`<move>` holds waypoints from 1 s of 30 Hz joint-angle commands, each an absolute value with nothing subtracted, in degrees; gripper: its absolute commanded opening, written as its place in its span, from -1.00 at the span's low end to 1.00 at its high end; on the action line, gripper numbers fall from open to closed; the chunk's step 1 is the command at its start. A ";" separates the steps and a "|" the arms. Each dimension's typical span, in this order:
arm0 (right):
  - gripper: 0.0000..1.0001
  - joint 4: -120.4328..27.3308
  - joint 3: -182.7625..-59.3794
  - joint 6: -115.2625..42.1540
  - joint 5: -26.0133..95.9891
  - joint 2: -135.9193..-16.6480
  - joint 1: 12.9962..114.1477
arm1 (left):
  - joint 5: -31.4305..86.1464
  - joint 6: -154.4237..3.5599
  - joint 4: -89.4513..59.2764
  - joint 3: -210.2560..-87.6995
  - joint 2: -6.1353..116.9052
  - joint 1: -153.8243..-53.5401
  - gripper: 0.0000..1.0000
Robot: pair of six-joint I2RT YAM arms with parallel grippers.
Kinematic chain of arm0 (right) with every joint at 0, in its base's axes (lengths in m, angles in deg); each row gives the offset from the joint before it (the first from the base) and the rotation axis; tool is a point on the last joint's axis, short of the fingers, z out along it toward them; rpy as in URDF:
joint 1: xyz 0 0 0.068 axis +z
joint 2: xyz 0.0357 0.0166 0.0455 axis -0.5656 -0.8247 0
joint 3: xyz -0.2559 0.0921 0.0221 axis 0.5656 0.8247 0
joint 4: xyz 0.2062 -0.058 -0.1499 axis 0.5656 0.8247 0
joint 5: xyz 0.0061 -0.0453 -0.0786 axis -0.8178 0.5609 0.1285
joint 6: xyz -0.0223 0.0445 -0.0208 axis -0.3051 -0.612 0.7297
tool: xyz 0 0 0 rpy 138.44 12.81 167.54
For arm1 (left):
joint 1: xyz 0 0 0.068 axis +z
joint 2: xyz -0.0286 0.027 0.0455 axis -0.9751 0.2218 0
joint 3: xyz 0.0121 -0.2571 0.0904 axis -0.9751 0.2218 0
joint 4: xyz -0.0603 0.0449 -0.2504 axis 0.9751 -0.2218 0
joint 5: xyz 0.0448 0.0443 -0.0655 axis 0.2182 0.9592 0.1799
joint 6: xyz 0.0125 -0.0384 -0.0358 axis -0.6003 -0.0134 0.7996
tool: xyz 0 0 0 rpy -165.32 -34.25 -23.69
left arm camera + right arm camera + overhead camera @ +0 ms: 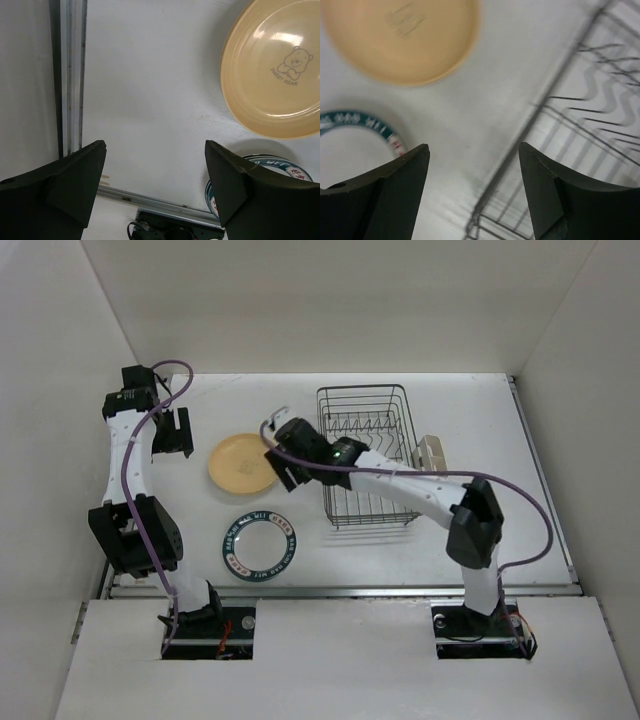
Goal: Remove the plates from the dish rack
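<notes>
The dish rack [365, 455] stands at the middle right of the table with no plates showing in its slots; its wires show in the right wrist view [580, 110]. A yellow-orange plate [238, 462] lies flat left of it, also seen in both wrist views [275, 75] [400, 40]. A teal-rimmed plate [259, 543] lies flat nearer the front [272, 161] [355, 125]. The cream plate and the thin-rimmed white plate are out of view. My right gripper [281, 466] [474, 150] is open and empty above the table between the yellow plate and the rack. My left gripper [172, 445] [155, 150] is open and empty, left of the yellow plate.
A cream cutlery holder [432, 452] is clipped to the rack's right side. White walls enclose the table on the left, back and right. A metal rail [72, 75] runs along the table's edge.
</notes>
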State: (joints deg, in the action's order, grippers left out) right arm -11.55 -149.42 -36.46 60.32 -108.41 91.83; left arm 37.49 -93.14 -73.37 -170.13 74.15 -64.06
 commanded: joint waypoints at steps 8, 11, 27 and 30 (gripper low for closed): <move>0.90 -12.36 -140.91 -61.98 106.89 -89.87 70.33 | 41.33 -92.99 -71.60 -167.07 68.58 -64.09 0.56; 1.00 -9.80 -137.99 -68.04 117.48 -86.97 65.58 | 42.64 -92.99 -71.60 -166.55 68.57 -64.09 0.58; 1.00 -11.28 -127.44 -72.98 109.69 -72.20 44.20 | 43.18 -91.93 -69.84 -165.31 68.05 -64.09 0.65; 1.00 -11.81 -128.13 -73.51 108.38 -72.20 44.20 | 43.18 -91.93 -69.84 -164.79 68.05 -64.09 0.65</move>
State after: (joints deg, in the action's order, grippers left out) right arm -8.95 -127.91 -72.52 110.33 -72.83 43.90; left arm 42.19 -92.53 -70.10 -165.60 70.74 -64.06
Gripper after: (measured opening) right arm 0.999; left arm 0.825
